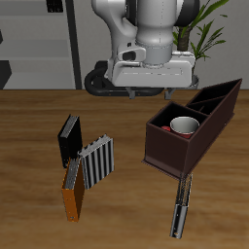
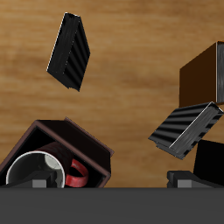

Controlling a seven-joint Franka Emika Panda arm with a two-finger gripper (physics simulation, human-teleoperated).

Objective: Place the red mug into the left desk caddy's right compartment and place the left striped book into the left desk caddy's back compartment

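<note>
Heading down toward the red mug, already in the left desk caddy; fingers spread apart, descent needed.

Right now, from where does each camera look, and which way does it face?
Exterior view: sits before the table, high up, facing the arm; arm and gripper show above the caddy.
Wrist view: sits on the gripper, looks down at the table; the gripper's dark edge and both spread fingers show.
Both share: the mug inside the caddy and the striped book near it.
</note>
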